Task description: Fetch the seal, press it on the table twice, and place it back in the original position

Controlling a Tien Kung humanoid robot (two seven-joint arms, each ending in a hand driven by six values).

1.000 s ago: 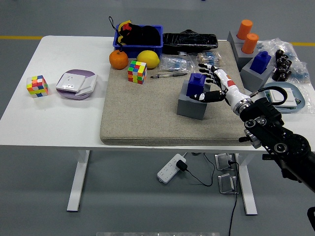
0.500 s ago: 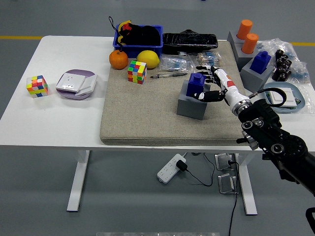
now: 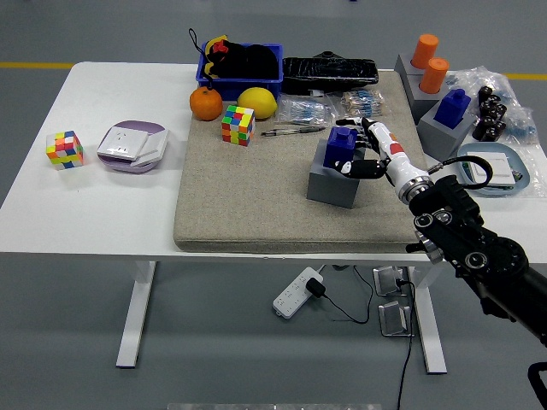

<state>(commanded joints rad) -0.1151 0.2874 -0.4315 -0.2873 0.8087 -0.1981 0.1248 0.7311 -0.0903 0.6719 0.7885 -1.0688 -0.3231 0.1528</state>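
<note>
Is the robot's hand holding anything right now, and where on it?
The right hand closes on the blue block-shaped seal, at its right side, still in its grey holder.

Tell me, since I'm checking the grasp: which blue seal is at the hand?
The blue seal on the mat's grey block, at the right hand; the other stands far right.

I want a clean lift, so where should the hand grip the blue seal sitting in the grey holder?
Grip the blue seal by its upper block, which stands upright above the grey holder. Come from the right, where the right hand already is, probably with fingers on opposite side faces; its base is sunk in the holder.
</note>
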